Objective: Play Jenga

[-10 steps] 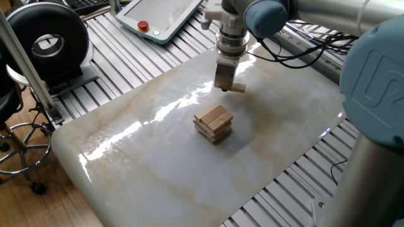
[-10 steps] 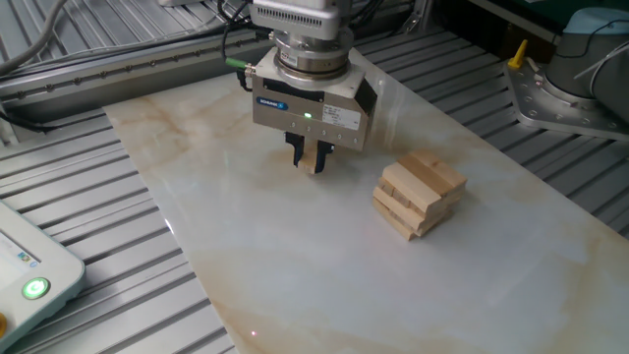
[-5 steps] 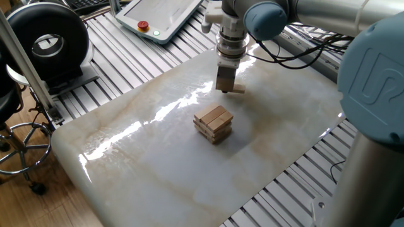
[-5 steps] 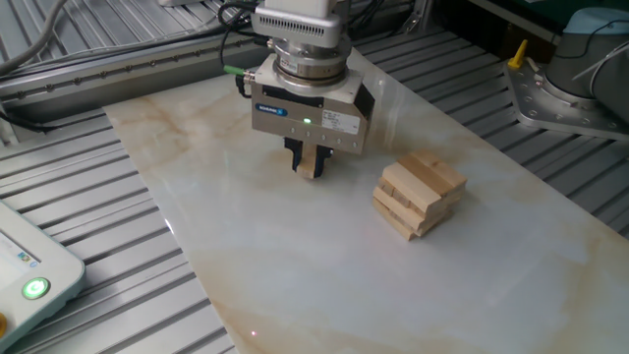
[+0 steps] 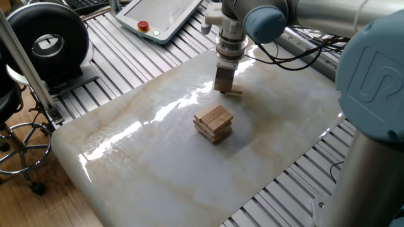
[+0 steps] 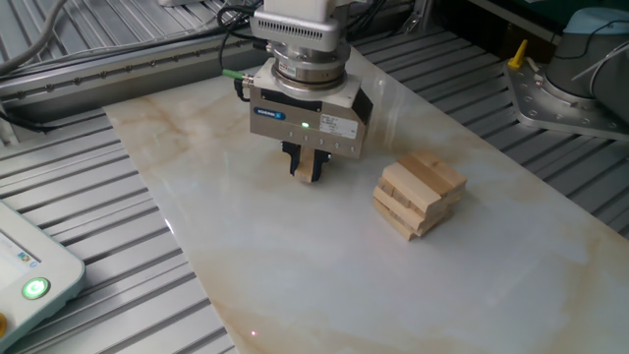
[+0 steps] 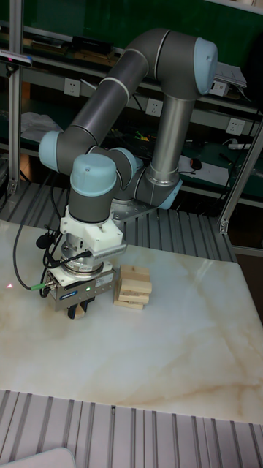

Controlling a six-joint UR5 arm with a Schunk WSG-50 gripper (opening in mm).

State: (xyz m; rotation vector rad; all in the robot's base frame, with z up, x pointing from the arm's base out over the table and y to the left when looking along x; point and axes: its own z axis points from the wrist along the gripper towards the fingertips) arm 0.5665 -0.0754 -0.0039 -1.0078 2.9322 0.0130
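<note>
The Jenga stack [image 5: 213, 123] of light tan wooden blocks in crossed layers stands near the middle of the marble tabletop [image 5: 145, 170]. It also appears as the stack [image 6: 420, 194] and the stack [image 7: 133, 287] in the other views. My gripper [image 5: 226, 89] points straight down just above the slab, a hand's width beyond the stack. It is shut on a loose Jenga block [image 5: 235, 92], whose end sticks out sideways. In the other fixed view the gripper [image 6: 307, 169] holds the block [image 6: 313, 167] between dark fingers. The tall view shows the gripper [image 7: 78, 311] left of the stack, with the held block showing between its fingers.
A teach pendant [image 5: 161, 16] lies on the slatted metal frame behind the slab, and its corner with a green light [image 6: 34, 288] shows in the other view. A black round device [image 5: 47, 41] and a stool [image 5: 19, 145] stand to the left. Cables [image 5: 303, 47] trail behind the arm.
The gripper has sunk slightly toward the tabletop with the block in it, and its wrist has turned a little. The stack has not moved.
</note>
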